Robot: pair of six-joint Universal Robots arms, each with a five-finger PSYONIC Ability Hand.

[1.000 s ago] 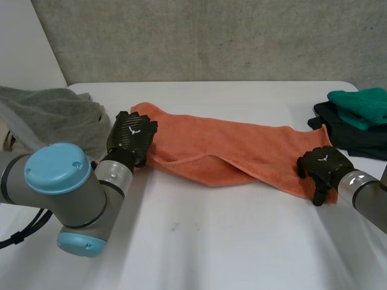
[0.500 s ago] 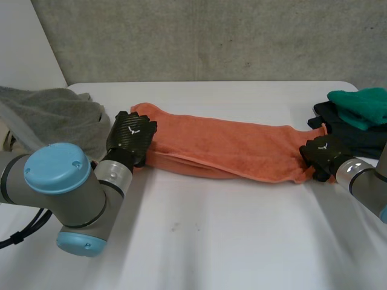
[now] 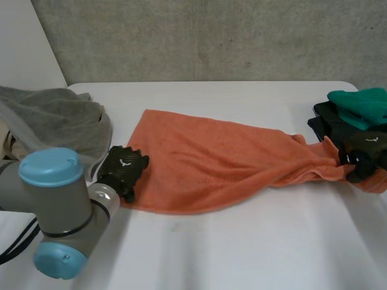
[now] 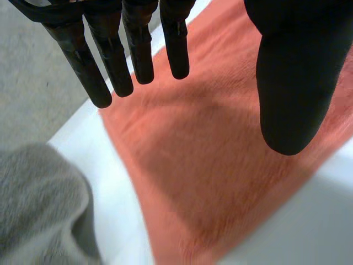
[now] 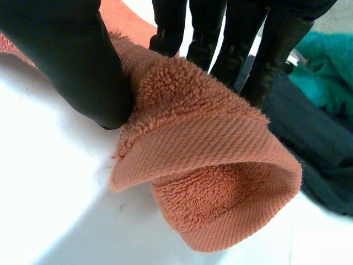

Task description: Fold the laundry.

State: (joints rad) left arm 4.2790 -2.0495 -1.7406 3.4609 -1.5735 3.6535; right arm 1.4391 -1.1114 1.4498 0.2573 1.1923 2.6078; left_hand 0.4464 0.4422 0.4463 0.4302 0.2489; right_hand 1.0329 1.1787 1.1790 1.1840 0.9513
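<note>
The orange towel [image 3: 211,163] lies spread on the worktop [image 3: 242,254], its bunched right end pinched by the right hand [image 3: 363,148] between thumb and fingers [image 5: 209,33]; the left hand [image 3: 124,170] holds its fingers [image 4: 138,44] straight, apart, over the near-left corner. Pulling rightward could drag that loose corner askew — or snag the dark clothes [image 3: 329,127] (just beside). Left-palm contact is unclear.

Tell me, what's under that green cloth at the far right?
A black cloth lies under the green cloth, on the white table. Whatever sits beneath the black one is covered.
</note>
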